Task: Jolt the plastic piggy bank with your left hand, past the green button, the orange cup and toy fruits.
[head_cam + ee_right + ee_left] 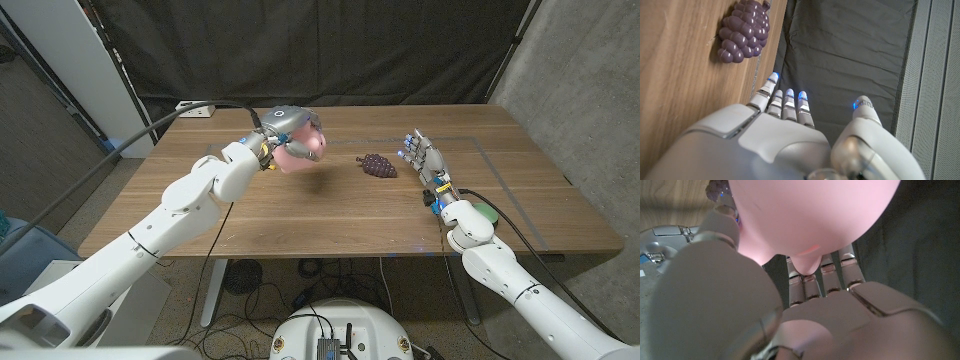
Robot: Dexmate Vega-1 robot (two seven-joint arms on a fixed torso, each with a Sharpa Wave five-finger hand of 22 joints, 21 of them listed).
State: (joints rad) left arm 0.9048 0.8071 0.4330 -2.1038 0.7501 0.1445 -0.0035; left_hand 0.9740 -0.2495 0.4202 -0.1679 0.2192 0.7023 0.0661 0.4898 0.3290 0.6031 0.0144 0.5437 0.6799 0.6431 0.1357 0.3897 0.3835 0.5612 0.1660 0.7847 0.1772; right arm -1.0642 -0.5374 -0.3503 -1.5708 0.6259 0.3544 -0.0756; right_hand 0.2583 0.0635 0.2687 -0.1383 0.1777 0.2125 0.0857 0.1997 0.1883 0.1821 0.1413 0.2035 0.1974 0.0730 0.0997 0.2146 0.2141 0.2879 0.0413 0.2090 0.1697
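My left hand (283,130) grips the pink plastic piggy bank (303,150) and holds it up off the table, left of the middle, with its shadow on the wood below. In the left wrist view the pink body (805,215) bulges over my left hand's fingers (827,275), which wrap it from behind. A purple toy grape bunch (378,165) lies on the table between both hands; it is also in the right wrist view (742,30). My right hand (425,162) stands upright with fingers apart, holding nothing, just right of the grapes. A green piece (487,212) peeks out beside my right wrist.
The wooden table (330,225) stretches bare in front of the piggy bank and grapes. A black curtain (330,50) hangs behind the far edge. A thick cable (120,150) runs in from the left toward my left arm.
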